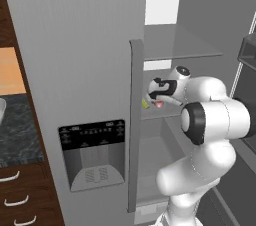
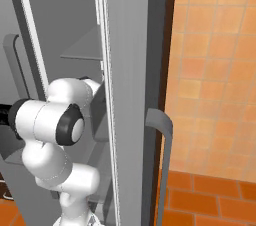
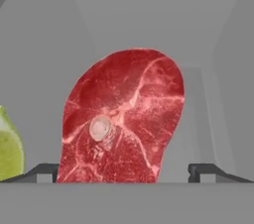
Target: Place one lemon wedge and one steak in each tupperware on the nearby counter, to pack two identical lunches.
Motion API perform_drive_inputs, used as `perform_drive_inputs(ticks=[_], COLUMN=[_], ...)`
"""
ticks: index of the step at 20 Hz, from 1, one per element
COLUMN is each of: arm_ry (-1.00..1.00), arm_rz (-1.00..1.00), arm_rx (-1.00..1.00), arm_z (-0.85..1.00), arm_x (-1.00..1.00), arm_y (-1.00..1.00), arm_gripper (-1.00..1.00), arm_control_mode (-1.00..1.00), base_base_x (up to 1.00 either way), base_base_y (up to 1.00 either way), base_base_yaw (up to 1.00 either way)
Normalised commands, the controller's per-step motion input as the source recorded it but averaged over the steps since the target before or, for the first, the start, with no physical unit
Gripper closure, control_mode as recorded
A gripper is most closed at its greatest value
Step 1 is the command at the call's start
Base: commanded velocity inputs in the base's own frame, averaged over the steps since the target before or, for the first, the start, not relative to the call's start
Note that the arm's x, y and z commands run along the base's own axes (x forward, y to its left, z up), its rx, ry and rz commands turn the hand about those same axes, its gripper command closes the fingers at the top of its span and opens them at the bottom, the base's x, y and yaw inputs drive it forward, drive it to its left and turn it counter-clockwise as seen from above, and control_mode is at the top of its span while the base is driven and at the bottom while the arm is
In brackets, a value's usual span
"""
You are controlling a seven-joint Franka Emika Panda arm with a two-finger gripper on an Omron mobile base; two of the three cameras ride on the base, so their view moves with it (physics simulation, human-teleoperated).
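My jaws [image 3: 127, 171] stand spread wide inside the open refrigerator, one dark tip low on each side of a steak [image 3: 121, 119], gripping nothing. The steak, red with pale streaks and a small round bone spot, lies flat on the grey fridge shelf [image 3: 208, 119] between the two tips and reaches away from them toward the back wall. Whether the tips touch its edges I cannot tell. Just beside the steak, at the left edge of the hand view, sits a yellow-green lemon wedge [image 3: 10, 151], also on the shelf.

From the left base camera, my white arm [image 1: 210, 120] reaches past the fridge door's long grey handle [image 1: 135, 120] into the compartment, where the lemon wedge shows as a yellow speck just left of the pink-red steak [image 1: 159, 103] under my hand. Left of the door, with its ice-and-water dispenser panel [image 1: 92, 155], a strip of the marbled worktop [image 1: 17, 130] lies above dark drawers with silver handles.
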Motion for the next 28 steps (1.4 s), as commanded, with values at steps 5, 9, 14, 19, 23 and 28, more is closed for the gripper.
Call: perform_drive_inputs(ticks=[5, 9, 14, 19, 23, 28], arm_ry=[0.00, 0.00, 0.00, 0.01, -0.03, 0.00], arm_rz=[-0.02, -0.09, -0.07, -0.01, 0.00, 0.02], arm_rx=[0.00, 0.00, 0.00, 0.00, -0.01, -0.05], arm_z=[-0.21, -0.39, -0.29, 0.00, 0.12, 0.60], arm_x=[0.03, 0.00, -0.04, -0.76, -1.00, -0.99], arm_y=[0.01, 0.00, -0.04, -0.32, -0.02, 0.24], arm_gripper=[1.00, 1.00, 1.00, 1.00, 1.00, 1.00], arm_control_mode=[-1.00, -1.00, -1.00, -1.00, -1.00, -1.00], base_base_x=[0.00, 0.00, 0.00, 0.00, 0.00, 0.00], base_base_y=[0.00, 0.00, 0.00, 0.00, 0.00, 0.00], base_base_yaw=[0.00, 0.00, 0.00, 0.00, 0.00, 0.00])
